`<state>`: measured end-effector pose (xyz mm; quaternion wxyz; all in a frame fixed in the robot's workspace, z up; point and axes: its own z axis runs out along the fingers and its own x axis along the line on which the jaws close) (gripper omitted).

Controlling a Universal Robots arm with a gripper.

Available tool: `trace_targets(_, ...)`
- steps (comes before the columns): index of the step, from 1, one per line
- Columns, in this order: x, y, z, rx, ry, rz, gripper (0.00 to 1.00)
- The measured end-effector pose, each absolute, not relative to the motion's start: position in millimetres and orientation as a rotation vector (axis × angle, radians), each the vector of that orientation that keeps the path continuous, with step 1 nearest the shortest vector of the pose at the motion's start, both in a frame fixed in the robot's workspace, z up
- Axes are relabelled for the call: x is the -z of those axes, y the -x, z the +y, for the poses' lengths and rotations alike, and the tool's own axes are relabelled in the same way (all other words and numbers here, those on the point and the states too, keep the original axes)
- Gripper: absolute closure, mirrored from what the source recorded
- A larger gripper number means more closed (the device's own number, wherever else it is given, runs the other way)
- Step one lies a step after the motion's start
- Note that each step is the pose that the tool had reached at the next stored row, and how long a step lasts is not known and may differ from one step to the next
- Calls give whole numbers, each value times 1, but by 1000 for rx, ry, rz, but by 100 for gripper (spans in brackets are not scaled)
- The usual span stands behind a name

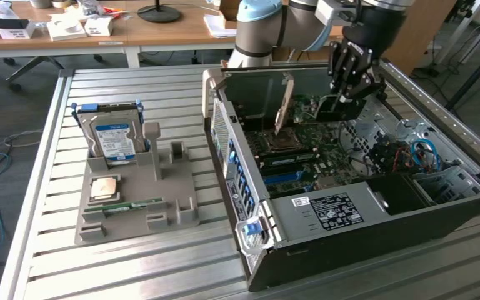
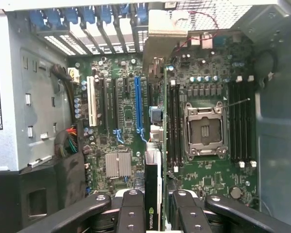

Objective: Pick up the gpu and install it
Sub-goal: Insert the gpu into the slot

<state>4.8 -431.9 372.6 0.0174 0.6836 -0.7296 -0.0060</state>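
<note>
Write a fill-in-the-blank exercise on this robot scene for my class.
1. The gripper holds the ___ inside the open computer case.
2. In the gray holder on the table, the ___ with a blue-white label stands upright.
3. The longest expansion slot on the motherboard is coloured ___.
Missing words: gpu; hard drive; blue.

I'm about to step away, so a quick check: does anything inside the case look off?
Nothing looks damaged. The gpu hangs in the gripper above the motherboard, not seated in a slot, and the CPU socket is empty.
</note>
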Motion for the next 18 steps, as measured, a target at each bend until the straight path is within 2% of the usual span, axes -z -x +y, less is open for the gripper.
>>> trace_targets(18,-359,-4,-433,23,-2150,-2248,73)
